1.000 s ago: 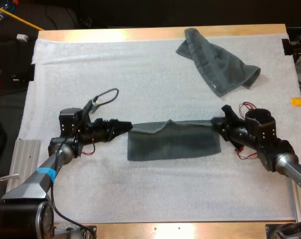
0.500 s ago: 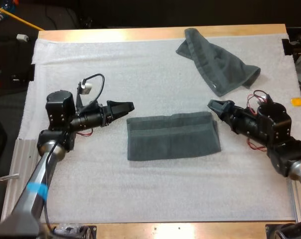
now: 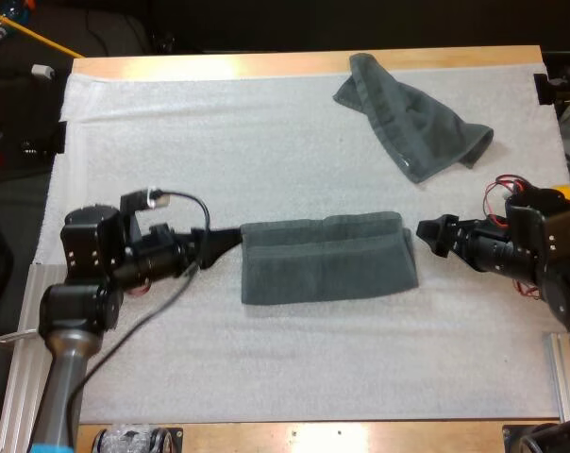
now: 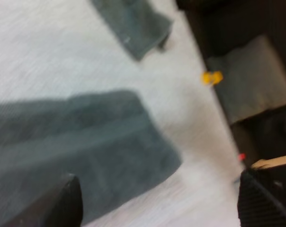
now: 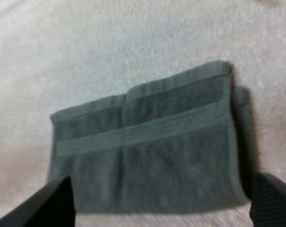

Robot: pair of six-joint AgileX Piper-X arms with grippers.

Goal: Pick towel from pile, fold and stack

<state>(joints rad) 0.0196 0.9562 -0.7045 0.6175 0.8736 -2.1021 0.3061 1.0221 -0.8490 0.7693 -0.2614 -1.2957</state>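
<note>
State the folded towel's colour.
Dark grey-green folded towel, with a woven stripe; best in the right wrist view.

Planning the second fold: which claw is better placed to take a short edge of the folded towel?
Left, probably. The left claw hangs open well above the folded towel's edge; the right claw stands clear of it.

- No readable text, label, brand, number or sign anywhere.
- Nothing legible on the folded towel, on the crumpled towel at 1 o'clock from it, or on the white mat.
</note>
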